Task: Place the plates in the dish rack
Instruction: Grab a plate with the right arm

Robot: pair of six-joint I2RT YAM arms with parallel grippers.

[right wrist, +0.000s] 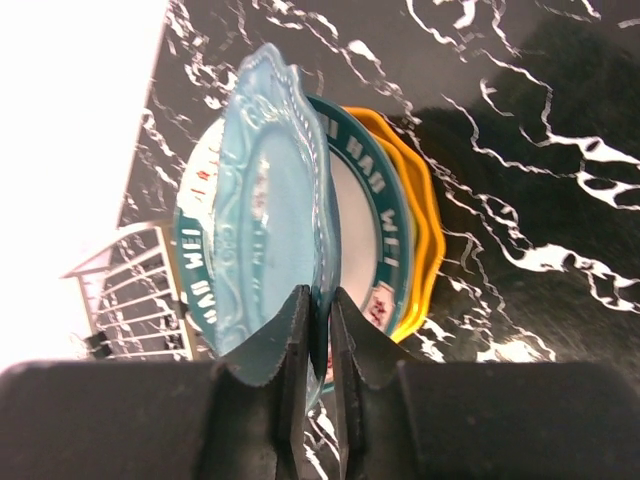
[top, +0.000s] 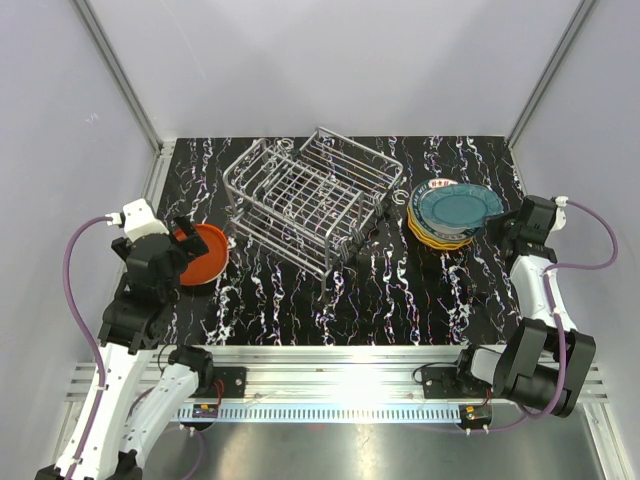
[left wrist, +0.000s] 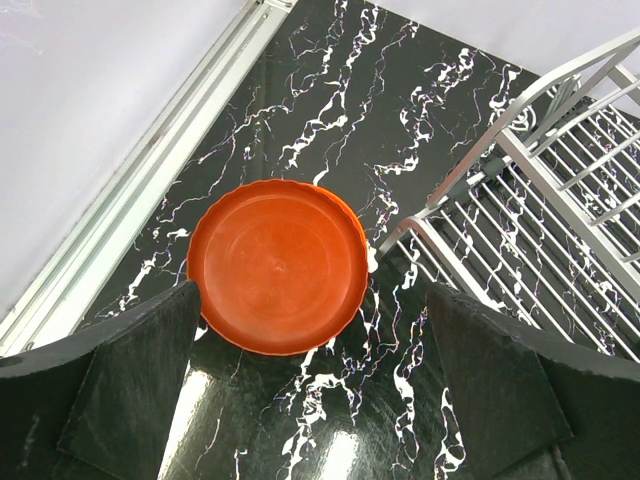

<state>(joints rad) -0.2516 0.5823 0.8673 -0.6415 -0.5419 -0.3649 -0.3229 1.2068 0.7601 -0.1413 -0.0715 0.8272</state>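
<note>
The silver wire dish rack point(top: 310, 200) stands at the back middle with no plates in it. A red-orange plate point(left wrist: 277, 265) lies flat on the table at the left. My left gripper point(left wrist: 310, 335) hovers open over its near edge, with a finger on each side and nothing held. At the right sits a stack of plates point(top: 455, 213). A scalloped teal plate point(right wrist: 270, 190) is held up at a tilt, over a cream plate with a teal band point(right wrist: 365, 220) and a yellow plate point(right wrist: 425, 230). My right gripper point(right wrist: 318, 310) is shut on the teal plate's rim.
The rack's corner point(left wrist: 540, 200) stands just right of the red-orange plate. An aluminium rail point(left wrist: 130, 200) runs along the table's left edge. Grey walls enclose the black marbled table point(top: 400, 290) on three sides. Part of the rack point(right wrist: 130, 290) shows beyond the stack.
</note>
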